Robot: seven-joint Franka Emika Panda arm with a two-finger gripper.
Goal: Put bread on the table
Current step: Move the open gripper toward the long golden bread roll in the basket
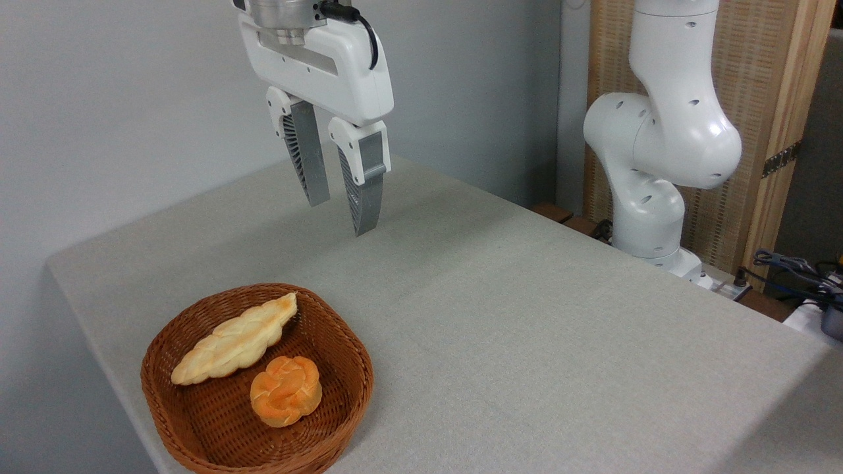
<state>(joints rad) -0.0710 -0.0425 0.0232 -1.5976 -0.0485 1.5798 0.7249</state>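
Setting: a large table (527, 316) covered in light grey-beige woven cloth, seen from a fixed camera, with a pale grey wall behind it.
Robot arm: a white jointed arm (665, 138) rises from its base at the far right edge of the table and leaves the top of the picture.
Gripper: the white gripper (339, 214) hangs from the top of the picture over the far middle part of the table, pointing down and tilted slightly.
Jaws: the two grey ribbed fingers (363, 191) stand apart with a clear gap between them and nothing in it; they hold nothing and hover above the cloth without touching it.
Cable: a black cable (359, 26) loops along the top of the gripper body.
Basket: a brown wicker basket (164, 388), rounded and shallow, sits on the near left part of the table, close to the front edge.
Bread: the long pale-golden braided loaf (234, 341), pointed at both ends with toasted patches, lies inside the basket along its back side, slanting from lower left to upper right, its upper tip resting near the rim.
Bun: a small round orange knotted bun (286, 391) lies in the basket just in front of the loaf; whether the two touch is unclear.
Gripper and bread: well apart, the gripper above and behind the basket, to its right.
Background: a wooden panel with woven inlay (757, 79) stands behind the arm, and dark cables (790, 270) lie at the far right edge.
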